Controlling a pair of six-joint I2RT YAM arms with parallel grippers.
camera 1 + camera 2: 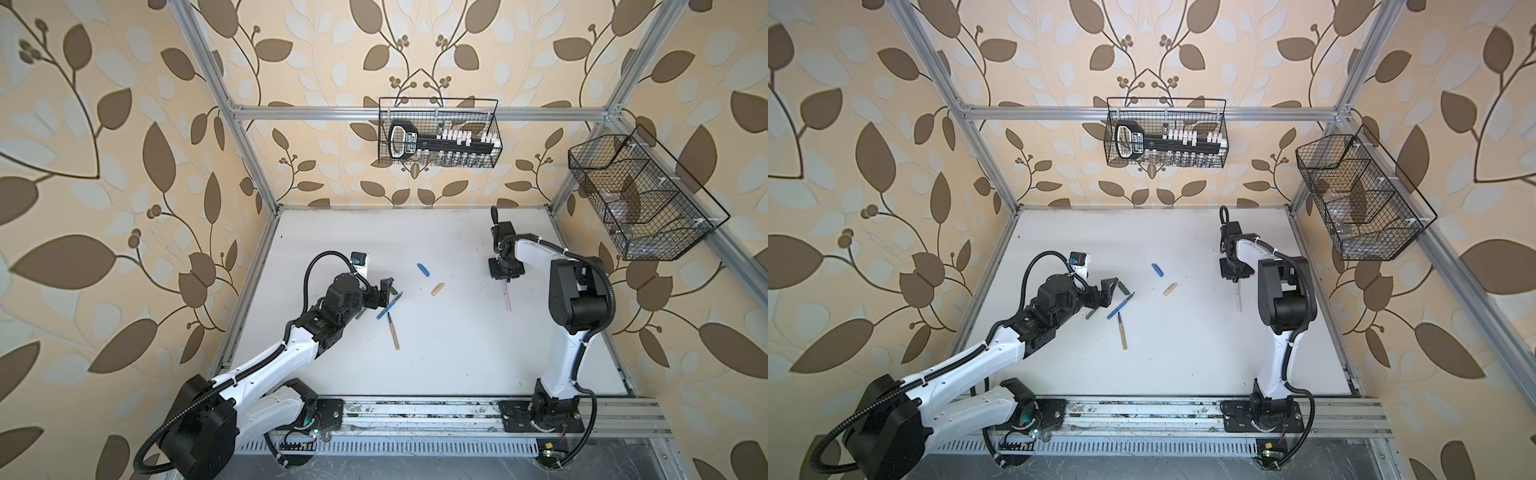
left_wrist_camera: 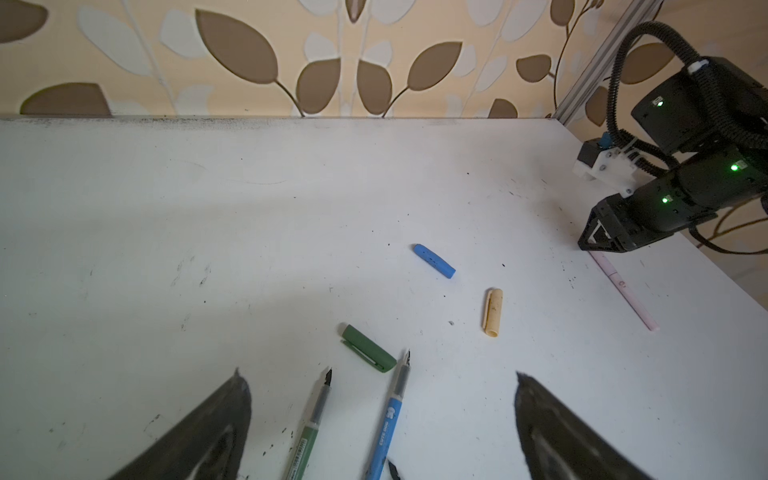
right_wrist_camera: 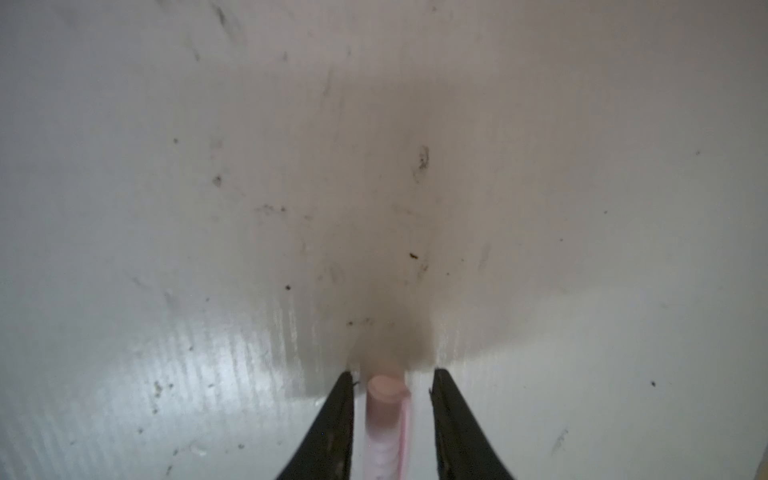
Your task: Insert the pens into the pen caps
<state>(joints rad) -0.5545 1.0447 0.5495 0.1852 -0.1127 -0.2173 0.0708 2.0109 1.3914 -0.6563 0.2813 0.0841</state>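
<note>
The likeliest slip lay on the left: the left gripper [image 2: 377, 372] hung spread wide low over the table [image 1: 457, 353], with the green pen [image 2: 313, 419] and the blue pen [image 2: 390, 415] lying close together between its fingers and the green cap [image 2: 368, 348] just beyond. Closing there could have caught both barrels at once or knocked the cap away. On the right, the right gripper [image 3: 390, 372] stood parted around the pink pen [image 3: 384, 415], a gap showing on each side and nothing pinched. A skewed lift could have brushed the round barrel and set it rolling. That pen lay flat on the right of the table, its long axis running near to far and its far end between the jaws. The green and blue pens lay diagonally, nibs aimed far-right. The tan pen [image 1: 393, 330] ran near to far, nib at the far end. The blue cap [image 2: 434, 260] and tan cap [image 2: 493, 312] lay apart mid-table.
</note>
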